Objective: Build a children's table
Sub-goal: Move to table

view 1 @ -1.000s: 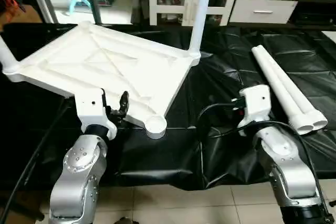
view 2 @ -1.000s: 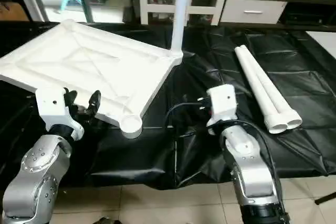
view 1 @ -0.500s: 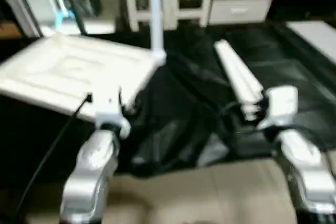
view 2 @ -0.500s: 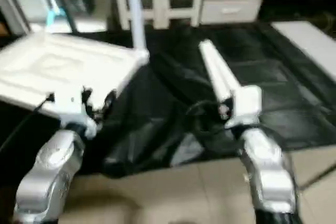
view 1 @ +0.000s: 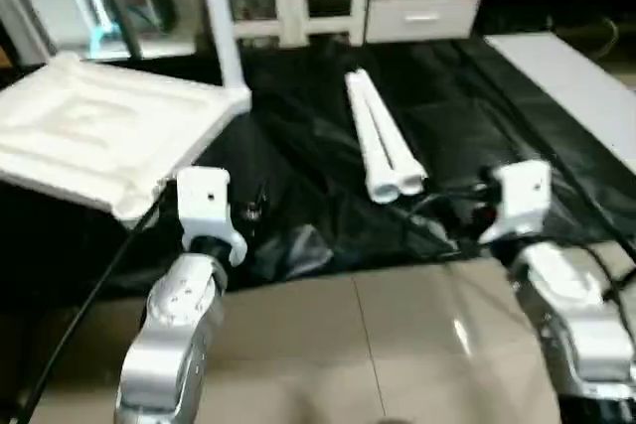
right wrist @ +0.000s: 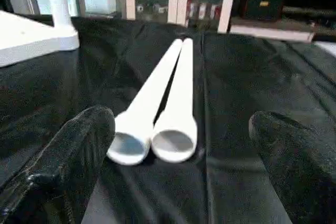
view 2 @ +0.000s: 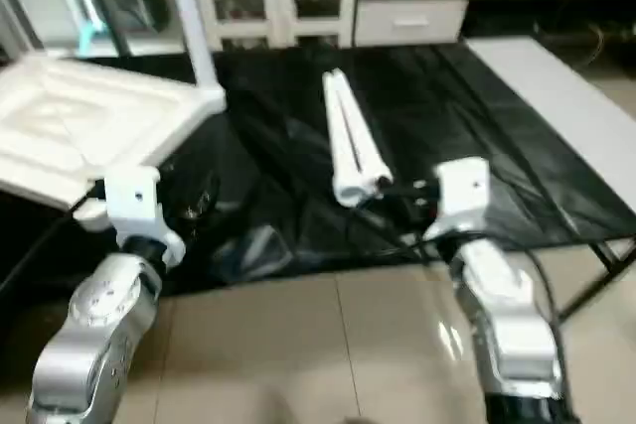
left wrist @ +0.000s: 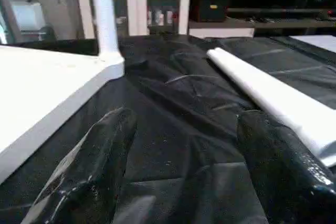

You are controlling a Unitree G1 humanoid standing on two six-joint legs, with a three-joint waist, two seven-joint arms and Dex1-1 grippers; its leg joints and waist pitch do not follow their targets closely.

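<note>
Two loose legs (right wrist: 163, 103) lie side by side, touching only at their ends, on the black sheet (view 1: 467, 136) that covers the table, just to the right of the upturned tabletop (view 1: 99, 136), their open wide ends toward you. That tabletop rests ribbed side up, with one leg already standing upright (view 1: 221, 22) in the corner socket nearest the loose pair. Your right tool (right wrist: 178, 145) is spread wide and empty, lined up in front of the open ends of the pair with one finger either side; your left tool (left wrist: 184, 150) is also parted and holding nothing, hovering over bare sheet between the tabletop's near edge and the legs. Expect the legs to be light, hollow plastic tubes: stiff enough not to bend in a grip, but smooth and round, so likely to roll or slide on the glossy, wrinkled sheet if nudged. Because they lie close together, closing on one may push the other away, so I would take the outer one, the one farther from the tabletop, and pinch across its shaft a little behind the flared end, where the tube looks thickest and the tool has the most to bear on. The tabletop looks rigid but broad and awkward; it may shift on the slick sheet when you press a leg in.
</note>
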